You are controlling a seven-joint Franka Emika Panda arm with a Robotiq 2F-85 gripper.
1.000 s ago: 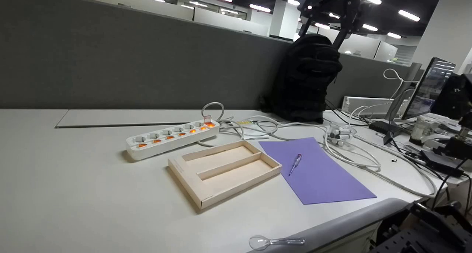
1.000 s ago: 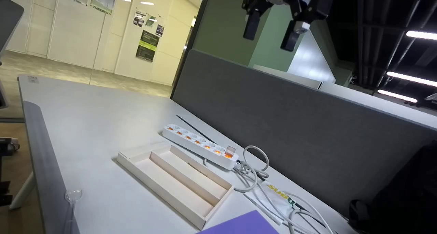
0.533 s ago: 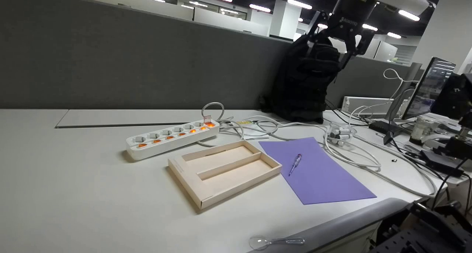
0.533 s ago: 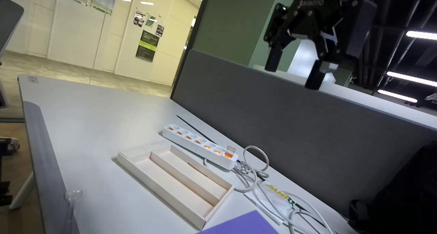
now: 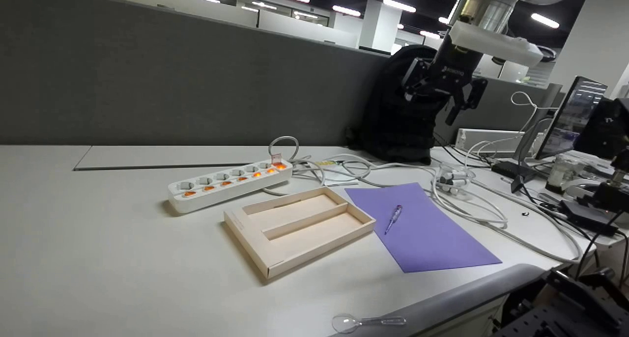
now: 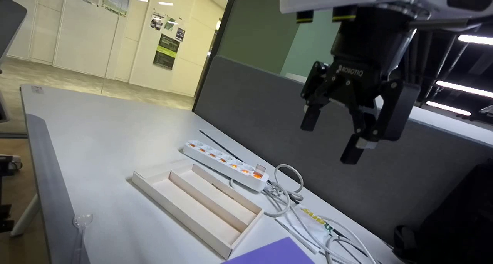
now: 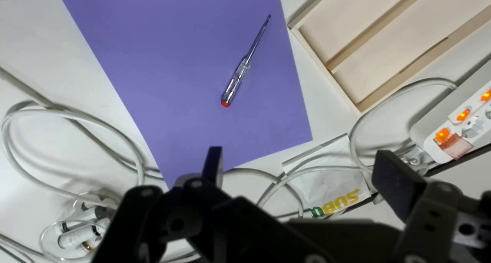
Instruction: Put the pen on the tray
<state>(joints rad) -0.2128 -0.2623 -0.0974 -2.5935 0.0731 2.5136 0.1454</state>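
The pen is a thin clear-handled stick with a red end and a dark metal shaft. It lies on the purple sheet [image 5: 442, 243], in an exterior view [image 5: 393, 220] and in the wrist view [image 7: 238, 77]. The pale wooden tray [image 5: 249, 234] lies beside the sheet, with bare compartments. It also shows in an exterior view [image 6: 185, 219] and at the upper right of the wrist view [image 7: 337, 29]. My gripper [image 5: 429, 109] hangs high above the table in front of the backpack, jaws wide apart with nothing between them. It also shows in an exterior view [image 6: 329, 142] and the wrist view [image 7: 299, 155].
A white power strip [image 5: 231, 188] stands behind the tray. White cables and a paper wrapper [image 7: 326, 178] lie below the gripper. A black backpack [image 5: 408, 126] leans on the grey partition [image 5: 196, 81]. A clear spoon [image 5: 345, 322] lies near the table's front edge.
My gripper has come down from the top of both exterior views, so more of the arm shows. It stays open. The pen and the tray have not moved.
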